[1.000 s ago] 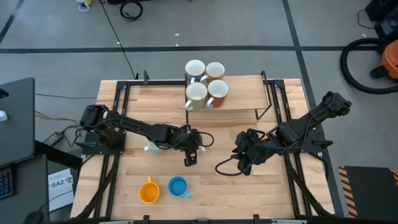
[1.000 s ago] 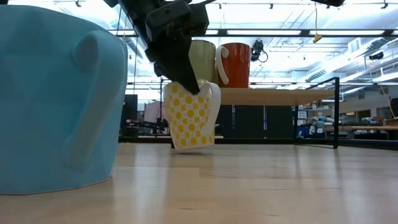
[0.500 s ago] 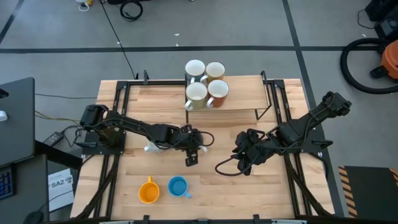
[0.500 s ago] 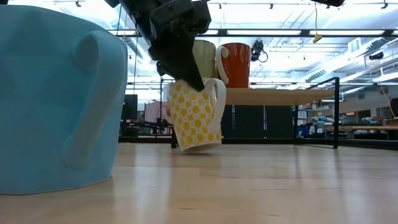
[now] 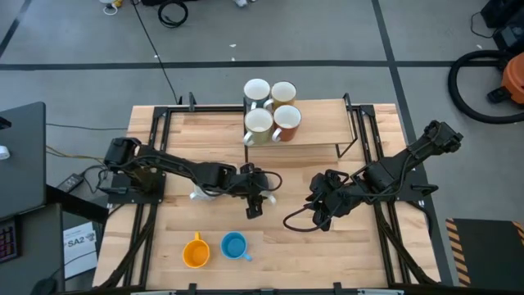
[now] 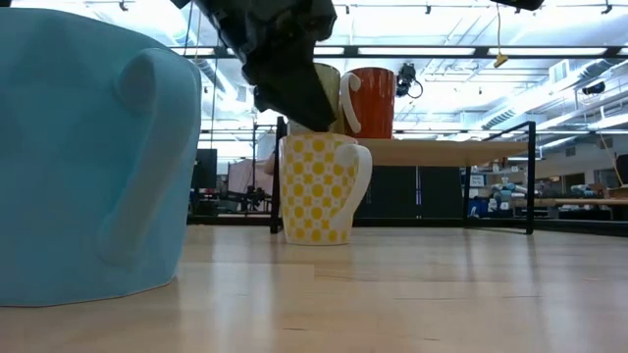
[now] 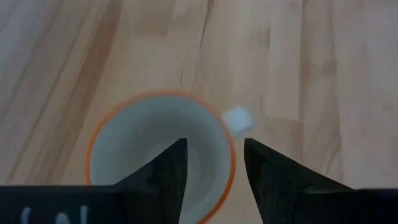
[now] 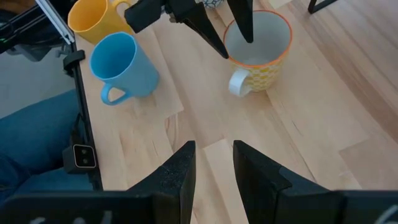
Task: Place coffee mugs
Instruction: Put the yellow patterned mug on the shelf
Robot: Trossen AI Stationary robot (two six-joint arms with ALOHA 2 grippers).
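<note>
A yellow-checked mug (image 6: 319, 189) with an orange rim stands upright on its base on the table. It also shows in the right wrist view (image 8: 258, 46). My left gripper (image 7: 214, 149) is over it, open. One finger is inside the mug and one outside, on either side of the wall near the white handle (image 7: 236, 117). In the high view my left gripper (image 5: 259, 199) hides most of the mug. My right gripper (image 8: 214, 158) is open and empty above the table, to the right of the mug (image 5: 316, 215). My left gripper comes at the mug from above, its fingers on either side of the rim (image 7: 231, 163) beside the handle. A gap shows between the inner finger (image 7: 177, 158) and the wall. I cannot tell whether the outer finger touches the mug.
A blue mug (image 5: 235, 246) and an orange-yellow mug (image 5: 195, 250) stand near the front edge. Several mugs (image 5: 270, 111) stand on a raised shelf (image 6: 442, 147) at the back. A white object (image 5: 199, 194) lies under my left arm.
My left gripper has set the checked mug down and opened. The mug hung tilted and clear of the table before, and now it stands upright on its base.
</note>
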